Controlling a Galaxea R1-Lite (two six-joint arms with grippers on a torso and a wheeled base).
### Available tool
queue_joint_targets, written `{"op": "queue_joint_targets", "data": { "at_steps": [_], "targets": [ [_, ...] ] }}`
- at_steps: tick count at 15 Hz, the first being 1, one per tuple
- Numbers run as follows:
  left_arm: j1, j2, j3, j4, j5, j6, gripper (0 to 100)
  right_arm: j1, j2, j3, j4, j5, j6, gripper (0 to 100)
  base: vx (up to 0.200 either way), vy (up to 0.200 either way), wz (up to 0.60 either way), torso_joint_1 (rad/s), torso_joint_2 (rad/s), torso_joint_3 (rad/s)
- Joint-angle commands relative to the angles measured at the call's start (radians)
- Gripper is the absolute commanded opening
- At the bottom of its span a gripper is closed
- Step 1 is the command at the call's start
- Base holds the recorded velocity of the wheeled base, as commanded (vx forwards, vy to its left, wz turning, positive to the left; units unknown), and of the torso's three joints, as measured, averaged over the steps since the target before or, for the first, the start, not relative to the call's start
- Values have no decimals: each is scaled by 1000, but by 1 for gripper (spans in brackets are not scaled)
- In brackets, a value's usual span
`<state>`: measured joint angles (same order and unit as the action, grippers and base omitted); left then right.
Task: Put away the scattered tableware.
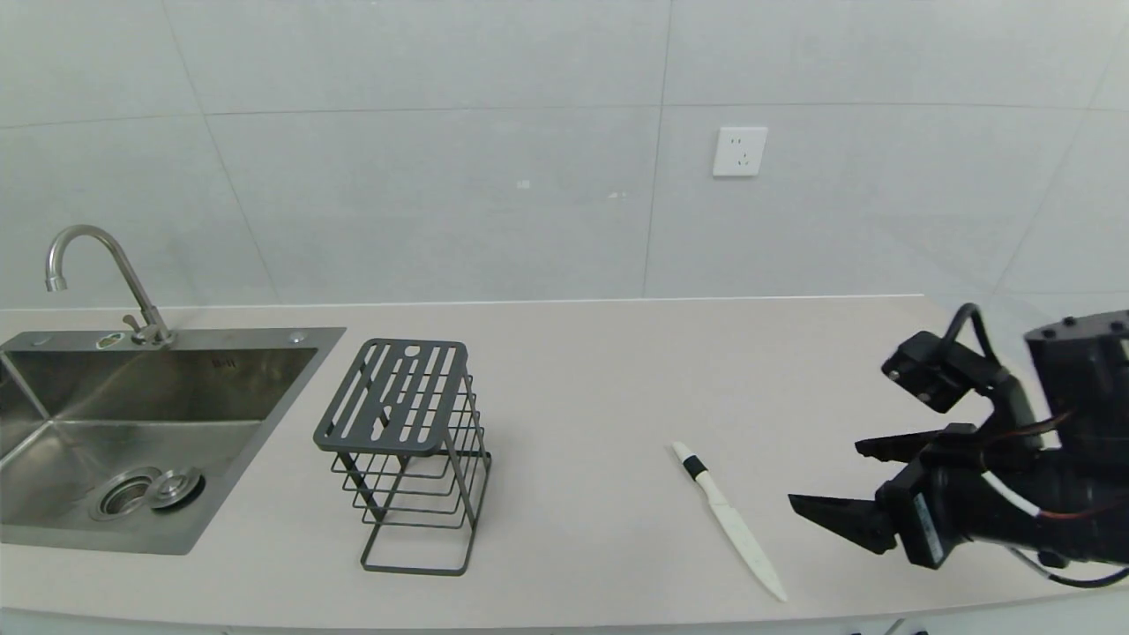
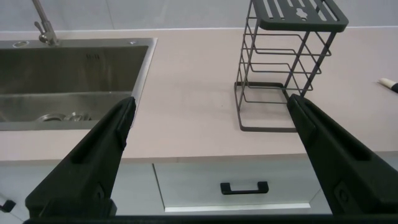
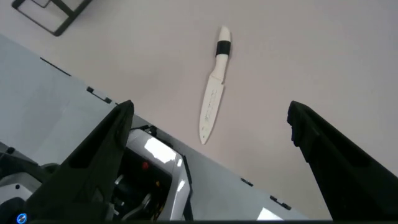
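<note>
Slim white black-banded knife (image 1: 728,520) flat on smooth counter (image 1: 600,379).
Right gripper (image 1: 826,474) raised beside it, jaws wide; left gripper (image 2: 210,102) wide too.

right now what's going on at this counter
A robot is putting away tableware on a kitchen counter. A white knife lies flat near the front edge, not yet picked up. The right gripper hovers open just to the right of it, holding nothing. The left gripper is open as well, held out in front of the counter's edge, facing a wire rack. The rack stands between the knife and the sink.
</note>
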<state>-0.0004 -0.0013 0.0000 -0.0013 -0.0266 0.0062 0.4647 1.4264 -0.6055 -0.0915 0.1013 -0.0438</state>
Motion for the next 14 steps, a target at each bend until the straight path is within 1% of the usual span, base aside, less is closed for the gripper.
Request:
{"op": "queue_joint_targets", "data": {
  "at_steps": [1, 5, 6, 8, 12, 14],
  "targets": [
    [0, 1, 0, 0, -1, 0, 100, 43, 132, 7, -2, -11, 5, 100, 0, 0, 0, 0, 0, 0],
    [0, 1, 0, 0, -1, -2, 100, 48, 201, 35, -8, -12, 7, 100, 0, 0, 0, 0, 0, 0],
    [0, 1, 0, 0, 1, -2, 100, 61, 258, 38, -44, -12, 7, 100, 0, 0, 0, 0, 0, 0],
    [0, 1, 0, 0, 1, -2, 100, 72, 298, 30, -70, -29, 15, 100, 0, 0, 0, 0, 0, 0],
    [0, 1, 0, 0, 2, -5, 100, 143, 332, 16, -76, -126, 157, 100, 0, 0, 0, 0, 0, 0],
    [0, 1, 0, 0, 2, -5, 100, 150, 356, 18, -76, -143, 180, 100, 0, 0, 0, 0, 0, 0]
  ]
}}
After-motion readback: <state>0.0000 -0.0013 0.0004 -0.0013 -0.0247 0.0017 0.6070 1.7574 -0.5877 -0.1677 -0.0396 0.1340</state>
